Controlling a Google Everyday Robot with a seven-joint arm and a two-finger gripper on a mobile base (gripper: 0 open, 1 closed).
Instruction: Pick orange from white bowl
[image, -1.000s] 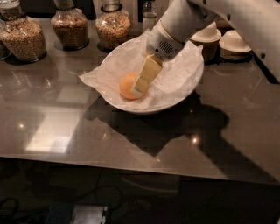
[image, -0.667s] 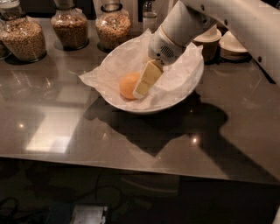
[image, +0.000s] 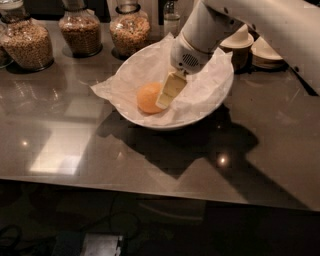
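The orange (image: 148, 98) lies in the white bowl (image: 167, 124), on the crinkled white paper lining (image: 134, 70), left of the bowl's middle. The gripper (image: 162, 102) reaches down into the bowl from the far right and sits against the orange's right side; whether it has clenched on the fruit cannot be told. Three grain-filled glass jars (image: 80, 31) stand along the far left of the glossy table (image: 100, 155), and small cream upturned bowls (image: 242, 41) sit far right.

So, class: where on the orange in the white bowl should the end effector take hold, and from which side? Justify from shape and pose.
Probably grip the orange across its widest middle, from above: it is round and lies deep in the white bowl, whose high wall and crinkled paper block sideways approaches. The end effector sits inside the bowl, at the orange's right in view.
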